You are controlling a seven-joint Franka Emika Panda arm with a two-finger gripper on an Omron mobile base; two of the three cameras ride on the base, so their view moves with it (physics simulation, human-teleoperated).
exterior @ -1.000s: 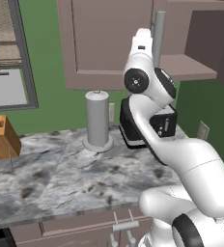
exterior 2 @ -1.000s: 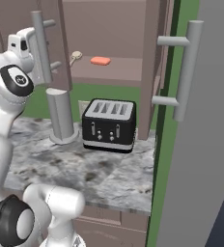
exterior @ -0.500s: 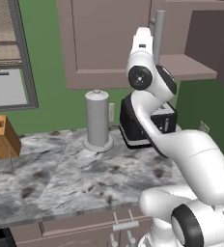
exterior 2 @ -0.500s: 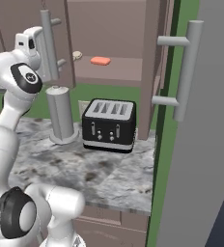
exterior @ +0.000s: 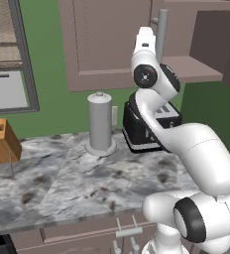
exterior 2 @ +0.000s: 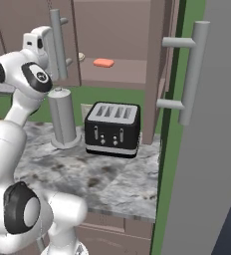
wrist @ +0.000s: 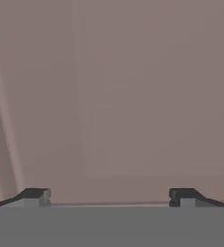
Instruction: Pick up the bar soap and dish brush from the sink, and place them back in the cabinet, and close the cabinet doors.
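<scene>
The bar soap (exterior 2: 103, 63) lies on the cabinet's (exterior 2: 118, 75) bottom shelf, and the dish brush's beige head (exterior 2: 81, 56) peeks out just left of it. My gripper (wrist: 109, 197) is open with nothing between its fingertips (wrist: 35, 196), facing a mauve panel at close range. The hand (exterior: 144, 37) is raised against the left cabinet door (exterior: 102, 44), just left of its grey bar handle (exterior: 161, 31). In the right base view the hand (exterior 2: 40, 41) sits beside that same handle (exterior 2: 57, 43). The right cabinet door (exterior 2: 212, 149) stands swung wide open. The sink is out of view.
A black toaster (exterior 2: 112, 128) stands on the marbled counter (exterior: 77, 183) under the cabinet, partly behind my arm. A grey cylindrical canister (exterior: 100, 124) stands left of it. A wooden knife block (exterior: 1, 142) is at the far left. The open door's handle (exterior 2: 191, 72) juts out nearby.
The hand has shifted slightly up and toward the left door's bar handle. The soap, brush and right door have not moved, but the left door has swung further closed.
</scene>
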